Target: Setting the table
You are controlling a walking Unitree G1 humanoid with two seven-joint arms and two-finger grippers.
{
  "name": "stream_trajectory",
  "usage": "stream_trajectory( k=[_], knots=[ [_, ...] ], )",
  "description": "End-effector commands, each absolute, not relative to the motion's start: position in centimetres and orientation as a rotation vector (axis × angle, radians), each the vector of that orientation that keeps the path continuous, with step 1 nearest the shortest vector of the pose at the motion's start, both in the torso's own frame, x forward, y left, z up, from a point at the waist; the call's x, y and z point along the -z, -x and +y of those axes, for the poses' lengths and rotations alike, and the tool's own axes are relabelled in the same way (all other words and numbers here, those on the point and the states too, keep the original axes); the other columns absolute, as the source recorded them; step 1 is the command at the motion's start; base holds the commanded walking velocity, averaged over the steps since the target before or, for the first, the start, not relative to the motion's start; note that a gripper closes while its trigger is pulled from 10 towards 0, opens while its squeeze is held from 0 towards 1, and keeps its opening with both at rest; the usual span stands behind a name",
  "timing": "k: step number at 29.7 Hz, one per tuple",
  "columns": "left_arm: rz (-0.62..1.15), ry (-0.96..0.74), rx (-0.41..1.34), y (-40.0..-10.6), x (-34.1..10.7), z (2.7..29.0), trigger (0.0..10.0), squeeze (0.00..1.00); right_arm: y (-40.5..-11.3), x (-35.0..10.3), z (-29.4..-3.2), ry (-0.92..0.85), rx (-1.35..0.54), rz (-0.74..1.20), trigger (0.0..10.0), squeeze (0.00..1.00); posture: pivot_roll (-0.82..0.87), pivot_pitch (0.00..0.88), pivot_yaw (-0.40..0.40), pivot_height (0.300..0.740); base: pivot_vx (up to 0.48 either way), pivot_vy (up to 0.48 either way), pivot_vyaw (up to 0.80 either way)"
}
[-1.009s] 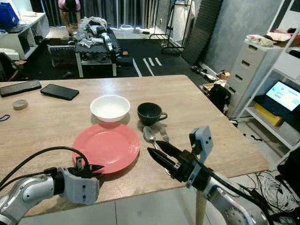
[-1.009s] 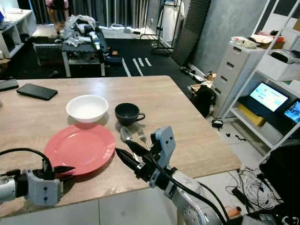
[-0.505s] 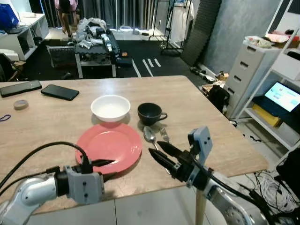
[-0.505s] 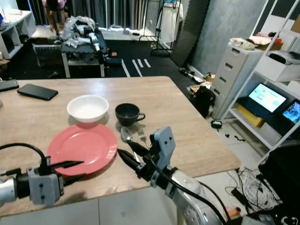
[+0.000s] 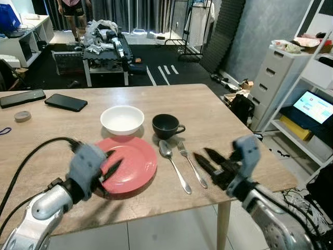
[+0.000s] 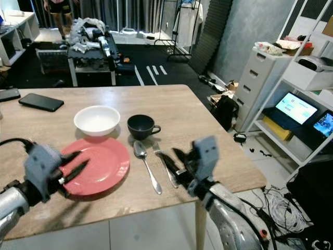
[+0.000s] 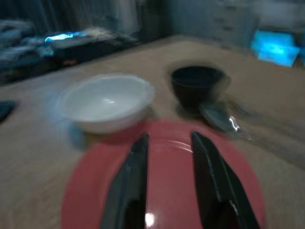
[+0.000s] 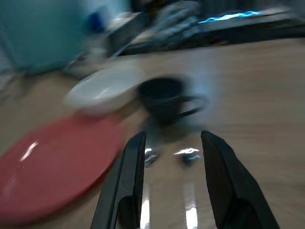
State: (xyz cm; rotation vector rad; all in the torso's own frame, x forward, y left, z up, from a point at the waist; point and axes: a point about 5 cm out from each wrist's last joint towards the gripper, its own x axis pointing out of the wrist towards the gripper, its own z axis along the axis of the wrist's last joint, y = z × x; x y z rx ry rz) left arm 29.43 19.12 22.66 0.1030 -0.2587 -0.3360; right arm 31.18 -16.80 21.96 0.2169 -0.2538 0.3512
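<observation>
On the wooden table (image 5: 218,112) lies a red plate (image 5: 136,159), with a white bowl (image 5: 122,120) and a black cup (image 5: 165,125) just behind it. A spoon (image 5: 173,164) and a fork (image 5: 191,165) lie side by side right of the plate. My left gripper (image 5: 115,159) hovers open over the plate's left half, holding nothing. My right gripper (image 5: 200,152) is open and empty just right of the fork. The left wrist view has the plate (image 7: 167,191) under the fingers (image 7: 136,176). The right wrist view looks over spoon (image 8: 150,153) and fork (image 8: 188,155) toward the cup (image 8: 164,99).
Two dark phones (image 5: 66,102) (image 5: 22,97) and a small tape roll (image 5: 22,116) lie at the table's far left. A white drawer unit (image 5: 278,78) and shelves stand to the right. Behind are a low cluttered table (image 5: 106,47) and a person (image 5: 73,8).
My left gripper has risen from the table's front edge and reached over the plate. My right gripper has shifted right, off the spoon and fork, which now lie uncovered.
</observation>
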Motion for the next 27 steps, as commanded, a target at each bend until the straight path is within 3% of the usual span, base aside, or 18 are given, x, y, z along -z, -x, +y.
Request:
stream_trajectory(
  k=[1,3,5,10,14,19,27],
  knots=[
    [-0.237,-0.012,0.262,-29.2,-22.7,19.4,10.0,0.0,-31.0,-21.5,-18.4,-0.269,-0.205,-0.273,10.0,0.0,0.1,0.159,0.034,0.74,0.0,0.0,0.0],
    [-0.291,-0.075,0.225,-28.7,-23.6,18.7,10.0,0.0,-30.7,-21.9,-19.3,-0.274,-0.035,-0.341,10.0,0.0,0.09,0.156,0.046,0.74,0.0,0.0,0.0],
    [-0.317,-0.127,0.238,-28.4,-24.2,18.0,10.0,0.0,-30.6,-22.2,-18.9,-0.286,-0.018,-0.366,10.0,0.0,0.1,0.153,0.051,0.74,0.0,0.0,0.0],
    [-0.303,-0.208,0.21,-27.7,-24.5,17.4,10.0,0.0,-30.4,-21.8,-16.3,-0.341,-0.109,-0.358,10.0,0.0,0.1,0.15,0.057,0.74,0.0,0.0,0.0],
    [-0.234,-0.32,0.062,-27.2,-21.5,19.4,10.0,0.0,-30.2,-19.9,-14.6,-0.353,-0.158,-0.306,10.0,0.0,0.11,0.142,0.066,0.74,0.0,0.0,0.0],
    [-0.186,-0.299,-0.033,-26.4,-19.4,20.8,10.0,0.0,-30.2,-19.1,-14.6,-0.292,-0.155,-0.303,10.0,0.0,0.1,0.118,0.047,0.74,0.0,0.0,0.0],
    [-0.185,-0.269,-0.048,-26.6,-19.1,20.1,10.0,0.0,-30.8,-19.5,-14.1,-0.261,-0.232,-0.32,10.0,0.0,0.11,0.094,0.026,0.74,0.0,0.0,0.0]
  ],
)
